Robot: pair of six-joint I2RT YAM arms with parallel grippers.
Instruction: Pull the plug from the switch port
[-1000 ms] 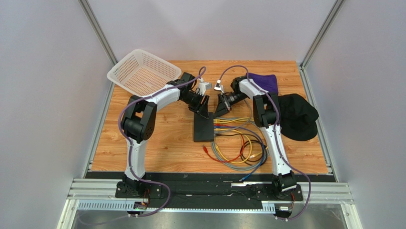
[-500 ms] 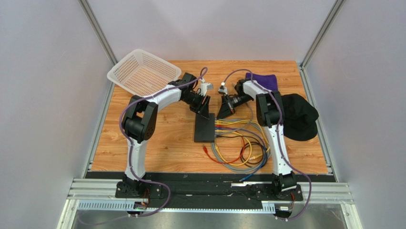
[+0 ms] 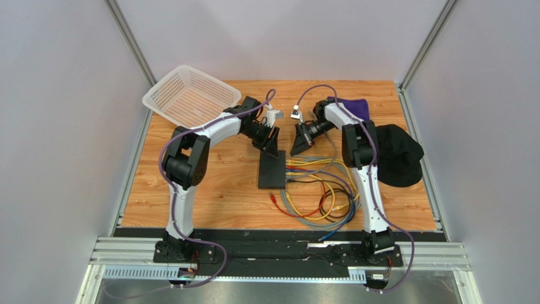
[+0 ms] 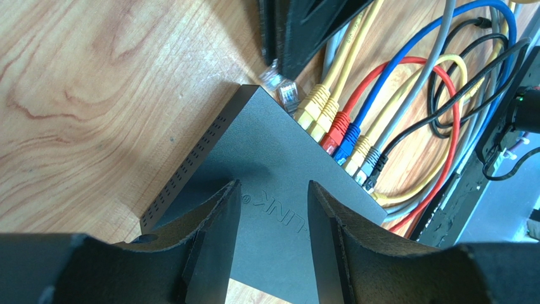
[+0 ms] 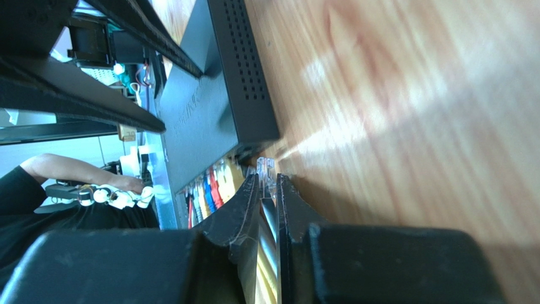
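The flat black switch [image 3: 272,170] lies mid-table; in the left wrist view [image 4: 279,164] yellow, red, blue and grey plugs [image 4: 336,130] sit in a row of its sockets. My left gripper [image 3: 270,147] is open, with its fingers [image 4: 218,231] spread over the switch's top face. My right gripper [image 3: 296,147] is shut on a clear plug [image 5: 265,170] that sits just off the switch's end corner [image 5: 253,136]. This plug also shows in the left wrist view [image 4: 274,75]. A second clear plug [image 4: 290,94] sits at the end socket.
A tangle of coloured cables [image 3: 320,193] loops on the table to the right of the switch. A white mesh basket [image 3: 190,95] stands at the far left. A purple cloth [image 3: 352,107] and a black cap [image 3: 396,152] lie at the right.
My right gripper has drawn back a little from the switch's far end, toward the far right, still closed. The left arm and the switch have stayed put.
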